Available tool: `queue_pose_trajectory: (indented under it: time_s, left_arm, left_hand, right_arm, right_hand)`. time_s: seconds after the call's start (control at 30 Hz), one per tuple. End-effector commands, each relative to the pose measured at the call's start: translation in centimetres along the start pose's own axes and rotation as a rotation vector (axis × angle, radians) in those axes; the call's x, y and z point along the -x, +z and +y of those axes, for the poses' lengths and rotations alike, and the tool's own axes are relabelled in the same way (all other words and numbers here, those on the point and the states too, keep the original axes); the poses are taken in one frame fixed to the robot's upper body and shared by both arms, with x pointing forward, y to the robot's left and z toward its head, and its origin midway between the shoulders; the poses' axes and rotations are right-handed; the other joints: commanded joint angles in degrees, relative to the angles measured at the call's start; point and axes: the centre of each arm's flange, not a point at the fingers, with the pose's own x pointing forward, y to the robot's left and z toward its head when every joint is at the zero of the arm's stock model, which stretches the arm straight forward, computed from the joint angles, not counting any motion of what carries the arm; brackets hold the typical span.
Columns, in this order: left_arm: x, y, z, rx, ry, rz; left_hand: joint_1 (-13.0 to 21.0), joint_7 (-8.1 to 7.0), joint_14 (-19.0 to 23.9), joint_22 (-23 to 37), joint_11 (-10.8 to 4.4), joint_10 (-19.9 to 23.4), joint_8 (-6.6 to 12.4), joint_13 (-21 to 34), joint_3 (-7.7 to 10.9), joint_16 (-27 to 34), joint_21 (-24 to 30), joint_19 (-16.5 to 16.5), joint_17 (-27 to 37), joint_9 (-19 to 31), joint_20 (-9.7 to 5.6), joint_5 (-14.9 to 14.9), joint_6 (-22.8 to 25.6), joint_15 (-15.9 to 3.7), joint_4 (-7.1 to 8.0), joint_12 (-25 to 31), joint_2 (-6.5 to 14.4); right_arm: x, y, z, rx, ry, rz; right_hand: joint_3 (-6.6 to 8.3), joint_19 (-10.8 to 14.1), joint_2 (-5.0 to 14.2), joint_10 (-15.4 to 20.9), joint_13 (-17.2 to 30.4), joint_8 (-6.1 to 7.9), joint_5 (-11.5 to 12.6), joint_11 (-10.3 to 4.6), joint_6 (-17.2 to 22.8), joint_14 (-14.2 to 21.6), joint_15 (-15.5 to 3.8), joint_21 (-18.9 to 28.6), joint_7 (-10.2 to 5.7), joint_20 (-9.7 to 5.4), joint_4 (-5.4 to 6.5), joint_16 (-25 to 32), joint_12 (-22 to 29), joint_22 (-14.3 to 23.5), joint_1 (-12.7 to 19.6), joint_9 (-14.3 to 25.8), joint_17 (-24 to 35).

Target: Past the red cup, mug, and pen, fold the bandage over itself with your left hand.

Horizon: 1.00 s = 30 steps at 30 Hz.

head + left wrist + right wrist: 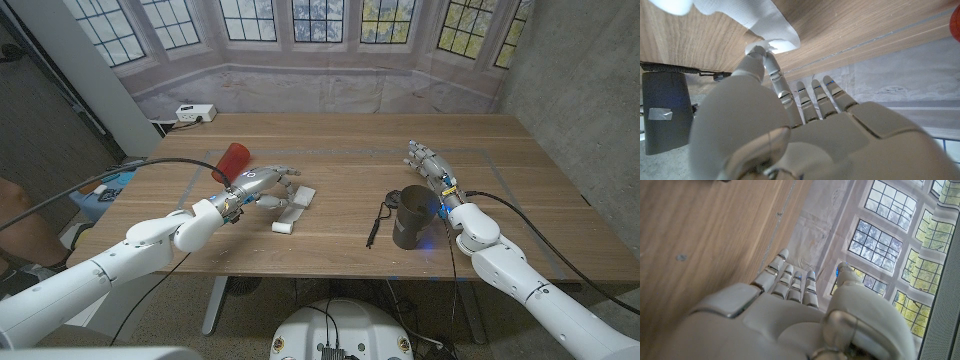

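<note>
Wooden table [340, 160], one, with five loose items and two robot hands over it. Bandage [293, 209]: white strip, lying at about 8 o'clock from the table's centre, one end towards the near edge, the other end lifted; the left wrist view shows that end [771, 31] pinched between the thumb and a fingertip. Left hand [262, 185]: over the bandage's far end, thumb and one finger clamped on the cloth, remaining fingers [816, 97] straight and close together. Red cup [232, 161]: tilted on its side, just beyond the left hand at about 10 o'clock from it. Mug [411, 216]: dark grey, upright, at about 4 o'clock from the table's centre, near the front edge. Pen [376, 224]: black, lying just beside the mug at its 9 o'clock. Right hand [428, 165]: just beyond the mug, at its 12 o'clock, holding nothing, fingers [790, 282] extended and side by side, thumb set apart.
</note>
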Motion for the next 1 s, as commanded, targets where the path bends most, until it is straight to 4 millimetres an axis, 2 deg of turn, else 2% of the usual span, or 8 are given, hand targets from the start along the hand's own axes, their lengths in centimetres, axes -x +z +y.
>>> queue_pose_trajectory:
  time_s: [0.03,0.3,0.93,1.0]
  left_arm:
    - [0.4,-0.3,-0.3,0.01,-0.004,-0.001]
    - [0.7,-0.5,-0.3,0.015,0.0,-0.004]
    - [2.3,-1.2,0.1,0.013,-0.001,0.013]
    - [2.3,-1.2,0.0,0.014,-0.004,0.014]
  left_hand:
    - [-0.5,-0.01,-0.1,0.1,-0.21,-0.3,0.31,0.3,0.04,-0.1,0.1,-0.2,0.0,0.1,0.14,-0.4,0.4,-0.17,0.18,0.0,0.1]
    - [-0.6,0.0,-0.2,0.1,-0.14,-0.3,0.38,0.3,0.14,-0.2,0.1,-0.3,0.0,0.0,0.11,-0.5,0.5,-0.13,0.12,0.1,0.1]
    - [-1.2,0.03,-0.9,0.1,-0.04,-1.4,-0.93,0.3,0.22,-0.4,-0.1,-1.0,-0.2,-0.6,0.11,-0.7,-3.0,0.18,0.16,-0.2,0.1]
    - [-1.3,-0.35,-1.0,0.1,-0.05,-1.4,-2.07,0.3,0.32,-0.4,-0.1,-1.1,-0.2,-0.9,0.12,-0.8,-5.6,0.27,0.13,-0.1,0.2]
  right_arm:
    - [-0.5,0.3,0.4,0.012,0.013,0.006]
    - [-0.9,0.6,0.6,0.019,0.023,0.008]
    - [-1.6,1.3,1.2,0.039,0.049,0.009]
    - [-1.5,1.3,1.3,0.041,0.049,0.01]
  right_hand:
    - [0.41,0.6,0.25,0.1,0.2,-0.16,-0.1,0.18,0.5,0.3,-1.73,0.1,-0.03,-2.56,0.17,0.2,0.2,0.2,0.6,0.1,0.2]
    - [0.41,0.6,0.24,0.1,0.2,-0.18,-0.1,0.19,0.5,0.3,-1.74,0.1,-0.07,-2.54,0.16,0.2,0.2,0.2,0.6,0.1,0.2]
    - [0.43,0.6,0.25,0.1,0.2,-0.16,-0.1,0.06,0.5,0.3,-1.78,0.1,-0.13,-2.48,0.17,0.2,0.2,0.2,0.6,0.2,0.2]
    - [0.43,0.7,0.25,0.1,0.2,-0.16,-0.1,0.08,0.5,0.3,-1.77,0.1,-0.12,-2.46,0.16,0.2,0.2,0.2,0.6,0.2,0.2]
